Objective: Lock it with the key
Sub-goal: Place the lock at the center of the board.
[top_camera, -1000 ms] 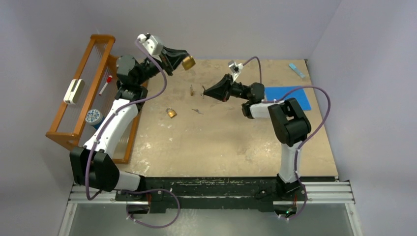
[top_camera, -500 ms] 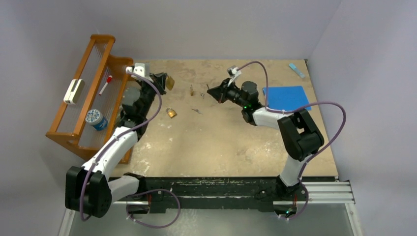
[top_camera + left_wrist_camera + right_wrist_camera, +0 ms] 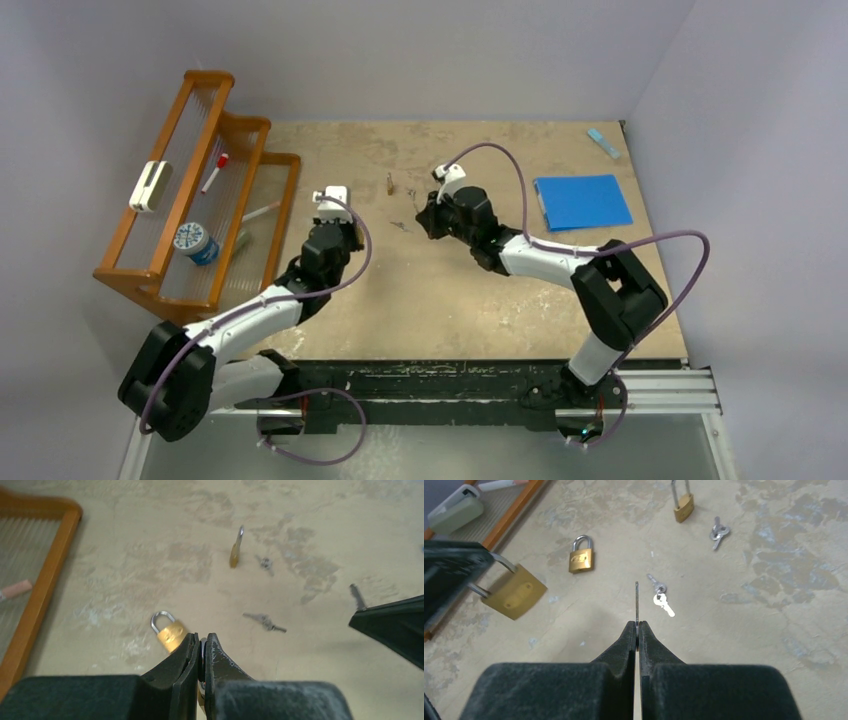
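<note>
The left claw is clamped on the loop of the big padlock. The right claw, right of that padlock, pinches the key. Aim the key at the padlock's bottom, where the keyhole probably hides, and push straight.

Black-and-white arms, purple cables

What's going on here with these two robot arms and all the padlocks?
The left gripper is shut on the shackle of a brass padlock, holding it well above the table. The right gripper pinches a key, its blade sticking out ahead. Key and padlock are apart, so nothing is inserted yet. A smaller padlock, a third padlock and loose keys sit on the table untouched.
</note>
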